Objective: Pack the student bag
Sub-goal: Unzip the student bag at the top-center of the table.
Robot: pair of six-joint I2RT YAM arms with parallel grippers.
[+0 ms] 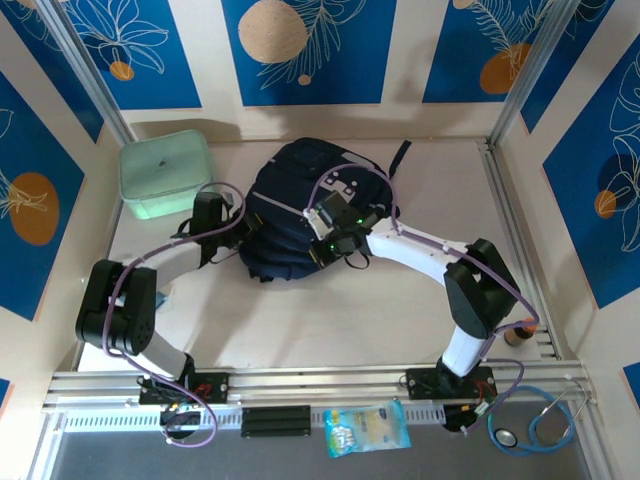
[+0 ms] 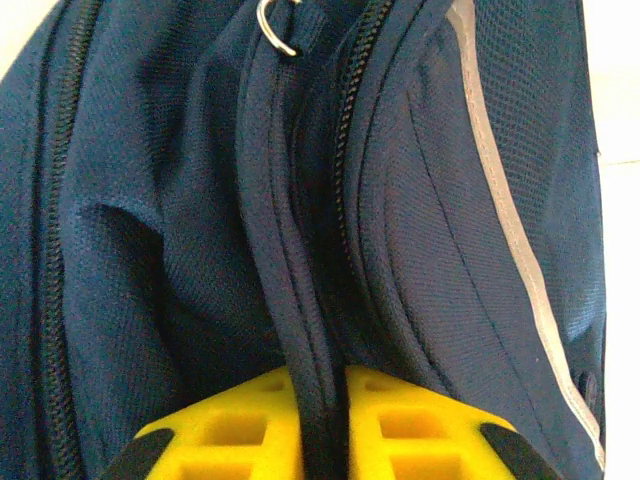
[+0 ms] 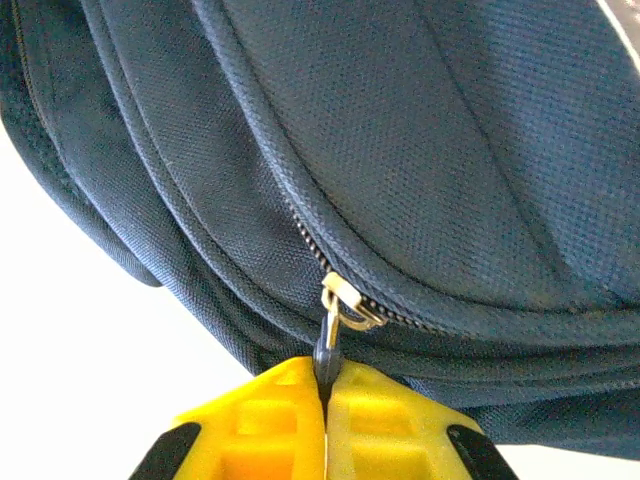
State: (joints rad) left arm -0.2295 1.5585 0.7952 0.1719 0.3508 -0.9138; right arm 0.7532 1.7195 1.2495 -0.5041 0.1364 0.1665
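The student bag (image 1: 295,215) is a dark navy backpack lying at the middle back of the table. At its left side my left gripper (image 1: 243,228) is slightly open around a folded seam of the bag's fabric (image 2: 300,300), which lies between the yellow fingers (image 2: 230,420). A metal ring (image 2: 275,25) shows above that fold. Over the bag's front, my right gripper (image 1: 330,245) is shut on the dark zipper pull (image 3: 327,350), which hangs from a brass slider (image 3: 345,300) on a closed zip line. A pale stripe (image 2: 510,220) runs down the bag's panel.
A mint green lidded box (image 1: 165,172) stands at the back left, close to the left arm. A snack packet (image 1: 366,428) lies on the front rail, and a stethoscope (image 1: 535,425) sits at the front right. Blue patterned walls enclose the table.
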